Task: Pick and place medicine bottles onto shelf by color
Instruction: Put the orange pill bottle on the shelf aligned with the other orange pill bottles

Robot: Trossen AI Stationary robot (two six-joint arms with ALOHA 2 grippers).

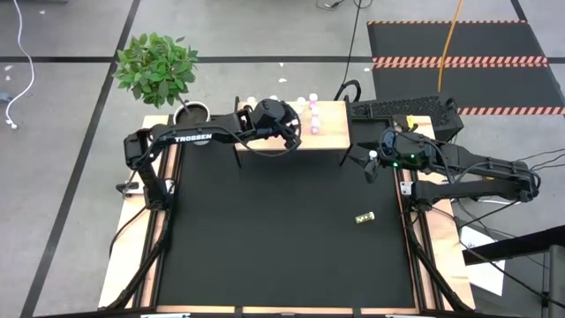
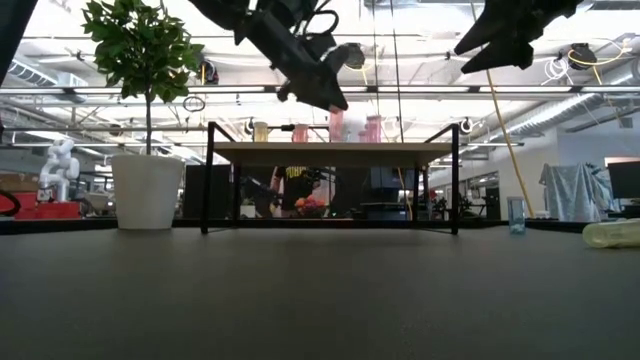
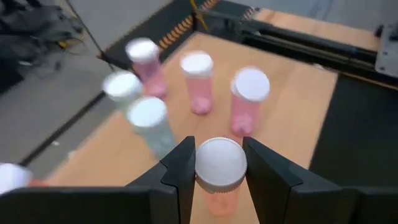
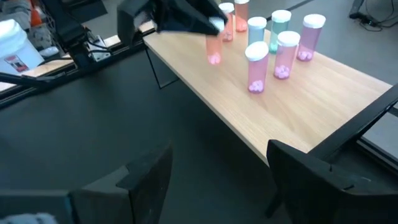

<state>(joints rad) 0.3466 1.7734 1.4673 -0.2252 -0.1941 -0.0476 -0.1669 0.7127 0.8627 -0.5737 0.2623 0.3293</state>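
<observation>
The shelf, a light wooden board on thin dark legs, stands at the table's far edge. On it stand pink medicine bottles and teal ones, all with white caps. My left gripper is over the shelf's left part, shut on a salmon-pink bottle. My right gripper hangs open and empty above the mat's right edge, short of the shelf. A yellow bottle lies on its side on the black mat. My left gripper pinches the bottle's white cap between its two fingers, one on each side. The fingers slant down toward the right. The bottle hangs upright below them over the shelf board; whether its base touches the board, I cannot tell.
A potted plant in a white pot stands at the far left, beside the shelf. A black chair stands beyond the table at the far right. The black mat is bare but for the yellow bottle and a blue one standing at the right.
</observation>
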